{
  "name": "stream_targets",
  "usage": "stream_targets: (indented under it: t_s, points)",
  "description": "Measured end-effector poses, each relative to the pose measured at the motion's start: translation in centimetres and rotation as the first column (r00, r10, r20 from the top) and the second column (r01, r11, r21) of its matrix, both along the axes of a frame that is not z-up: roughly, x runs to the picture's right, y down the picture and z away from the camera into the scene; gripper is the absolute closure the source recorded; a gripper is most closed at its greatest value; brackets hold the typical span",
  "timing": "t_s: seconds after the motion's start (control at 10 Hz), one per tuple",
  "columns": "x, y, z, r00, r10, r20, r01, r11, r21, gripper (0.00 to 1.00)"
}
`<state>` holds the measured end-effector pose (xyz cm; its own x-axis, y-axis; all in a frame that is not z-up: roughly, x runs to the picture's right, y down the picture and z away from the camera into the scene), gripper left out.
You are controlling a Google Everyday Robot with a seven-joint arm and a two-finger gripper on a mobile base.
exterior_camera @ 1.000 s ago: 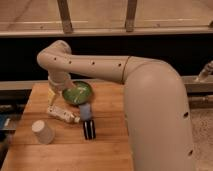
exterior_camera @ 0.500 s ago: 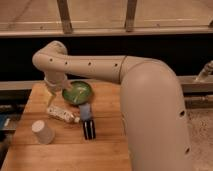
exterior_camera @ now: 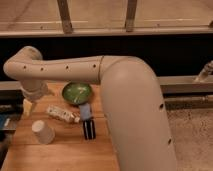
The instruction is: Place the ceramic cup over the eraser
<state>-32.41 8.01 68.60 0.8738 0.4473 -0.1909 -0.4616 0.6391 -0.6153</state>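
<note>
Two-finger gripper hung at the left of the frame, over the left edge of the wooden table; jaws spread fully wide, nothing in them. The plain off-white tapered ceramic cup stood lower left, just below the gripper and apart from it; couldn't tell mouth-up or mouth-down. The small black striped rectangular eraser lay to its right, well apart.

Risks, my read: tapered wall could slip or tip under an off-centre pinch, and the cup sat near the table's left edge; a skewed lowering would catch the eraser's corner. The long white bar-shaped object, small blue object and green round bowl crowded the upper side; open wood lay along the bottom of the frame.
</note>
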Motion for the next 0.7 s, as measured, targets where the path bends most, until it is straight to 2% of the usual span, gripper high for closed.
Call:
stream_targets:
  t_s: [0.2,0.4,0.7]
  points:
    - [-1.1,1.2,0.6,0.999,-0.041,0.015,0.042,0.9991,-0.008,0.20]
    - [-1.6,2.7,1.6,0.997,-0.078,0.022,0.078,0.9969,0.006,0.20]
    - [-0.9,5.3,3.0,0.997,-0.068,0.024,0.068,0.9976,-0.013,0.20]
